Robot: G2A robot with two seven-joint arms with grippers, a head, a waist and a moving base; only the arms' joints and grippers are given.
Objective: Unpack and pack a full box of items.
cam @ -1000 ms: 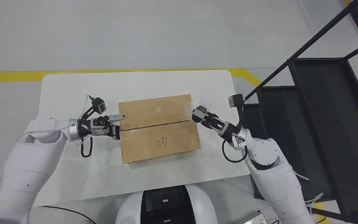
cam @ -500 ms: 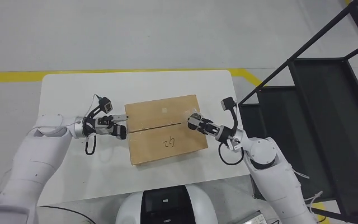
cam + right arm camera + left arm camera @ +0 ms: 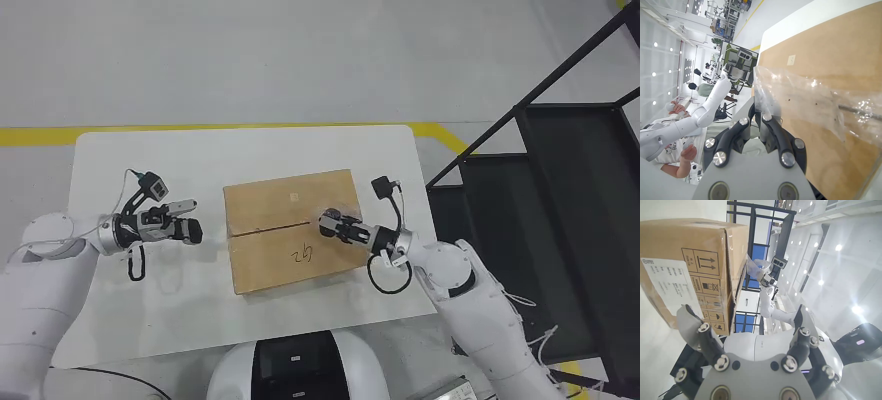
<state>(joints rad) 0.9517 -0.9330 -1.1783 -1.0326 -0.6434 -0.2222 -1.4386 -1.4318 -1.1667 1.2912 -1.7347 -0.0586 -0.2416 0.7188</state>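
top view: we see the box (image 3: 292, 230) lying closed on the white table (image 3: 120, 160), with its seam (image 3: 270, 232) running across the lid. the left pincer (image 3: 192, 218) hovers off one end of the box, its fingers spread and holding nothing. the box sits just ahead of its tips, apart from them, with a strip of bare table between. the right pincer (image 3: 324, 222) is over the lid at the opposite end, right by the seam, so the box lies directly beneath it.

left wrist view: we look past the left pincer (image 3: 745, 313), whose two fingers (image 3: 802, 317) stand wide apart with nothing between them. the box (image 3: 702, 247) rises in front of one finger, close but not touching. the side facing us carries a white label (image 3: 668, 279). beyond the box's far end we make out the right pincer (image 3: 767, 279) with a crumpled clear tape strip (image 3: 755, 266) reaching from it back to the box edge.

right wrist view: the right pincer (image 3: 759, 111) is clenched on the end of the tape strip (image 3: 800, 98), its fingertips pressed together around the film. from the tips the strip stretches away over the box (image 3: 810, 56), wrinkled and lifted off the cardboard near the pincer. we cannot tell where its far end sticks down. the lid lies just under and ahead of the pincer, and the table (image 3: 772, 32) shows past the box's far edge. farther off beyond that edge we see the left pincer (image 3: 734, 72), facing the box.
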